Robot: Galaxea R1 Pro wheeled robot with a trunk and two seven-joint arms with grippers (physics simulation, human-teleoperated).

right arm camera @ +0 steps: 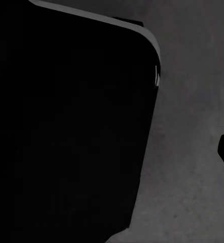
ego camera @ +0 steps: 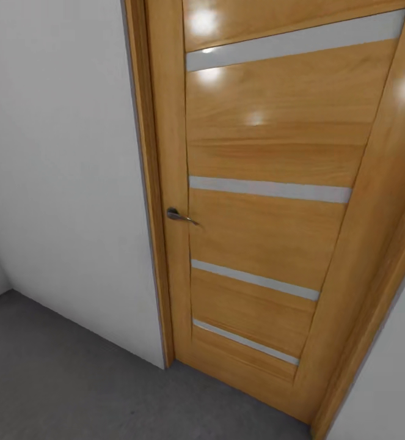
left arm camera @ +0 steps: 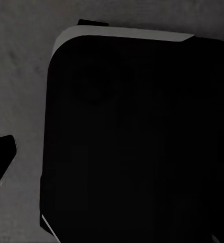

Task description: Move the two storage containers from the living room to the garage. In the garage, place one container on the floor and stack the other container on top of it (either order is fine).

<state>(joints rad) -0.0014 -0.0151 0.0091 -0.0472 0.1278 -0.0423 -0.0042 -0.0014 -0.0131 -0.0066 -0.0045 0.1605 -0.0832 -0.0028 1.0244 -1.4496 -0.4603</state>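
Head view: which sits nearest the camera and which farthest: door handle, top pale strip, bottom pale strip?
1. Top pale strip, high on the door, drawn widest.
2. Handle, at the door's left edge, mid-height.
3. Bottom pale strip, near the floor, drawn narrowest.

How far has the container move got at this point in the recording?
Nothing looks done from what is visible. The head view faces a closed wooden door with a metal handle, a white wall beside it and grey floor below. The wrist views show a dark body over grey floor. No container appears, so carrying both and stacking them seem left.
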